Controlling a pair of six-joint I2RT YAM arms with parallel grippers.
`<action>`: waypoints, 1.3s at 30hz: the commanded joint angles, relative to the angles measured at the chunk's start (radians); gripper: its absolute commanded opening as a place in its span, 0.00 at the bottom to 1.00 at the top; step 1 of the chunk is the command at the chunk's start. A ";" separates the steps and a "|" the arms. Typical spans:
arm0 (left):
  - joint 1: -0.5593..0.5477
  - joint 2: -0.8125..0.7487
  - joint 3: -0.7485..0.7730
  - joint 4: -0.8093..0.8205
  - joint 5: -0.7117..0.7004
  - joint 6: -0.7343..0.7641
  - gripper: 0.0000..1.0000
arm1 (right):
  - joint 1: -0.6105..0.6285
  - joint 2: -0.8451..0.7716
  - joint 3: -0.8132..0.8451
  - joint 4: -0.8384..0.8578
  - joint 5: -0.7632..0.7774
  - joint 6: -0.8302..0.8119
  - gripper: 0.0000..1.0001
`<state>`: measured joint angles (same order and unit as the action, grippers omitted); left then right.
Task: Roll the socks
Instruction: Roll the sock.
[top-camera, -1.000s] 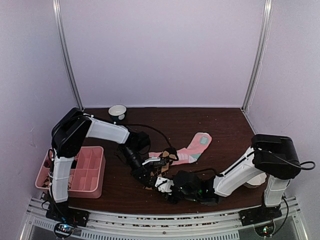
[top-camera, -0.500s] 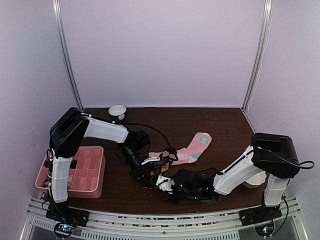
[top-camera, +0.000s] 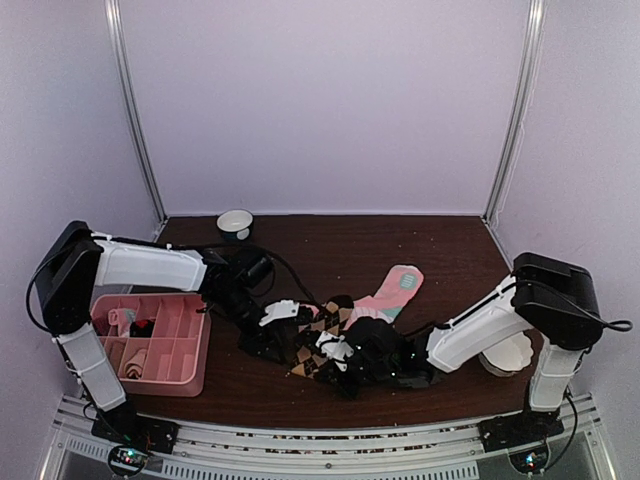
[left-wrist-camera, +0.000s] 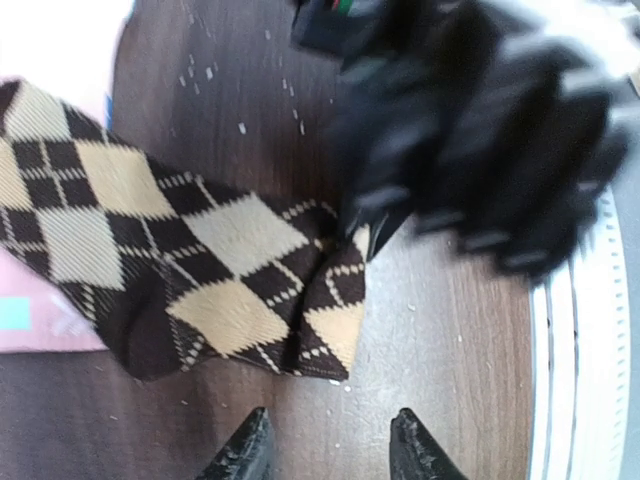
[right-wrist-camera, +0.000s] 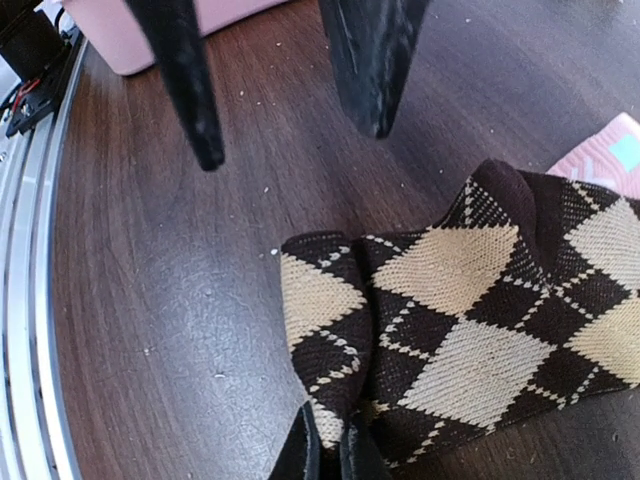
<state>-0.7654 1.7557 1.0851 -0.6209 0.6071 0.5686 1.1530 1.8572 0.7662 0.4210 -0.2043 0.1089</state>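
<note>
One argyle sock (right-wrist-camera: 470, 330) in right jaws

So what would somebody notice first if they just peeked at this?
Probably the brown argyle sock bunched near the table's front edge, with the right arm's fingers pinching its edge and the left arm's fingers open just off its end. Behind it lies a pink sock, and a pink tray sits at the left.

No readable text, label, brand or number in any view; argyle sock (right-wrist-camera: 470, 310) and pink tray (top-camera: 196, 345) carry none.
</note>
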 joint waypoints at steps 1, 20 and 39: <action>0.005 -0.040 -0.039 0.093 0.030 0.040 0.40 | -0.025 0.040 0.030 -0.172 -0.094 0.086 0.00; -0.134 -0.031 -0.127 0.297 -0.199 0.177 0.38 | -0.178 0.200 0.068 -0.162 -0.412 0.350 0.00; -0.172 0.055 -0.104 0.274 -0.288 0.171 0.00 | -0.212 0.190 0.042 -0.138 -0.451 0.426 0.04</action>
<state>-0.9379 1.7748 0.9676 -0.3256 0.3286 0.7593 0.9504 1.9884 0.8639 0.4267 -0.6994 0.5053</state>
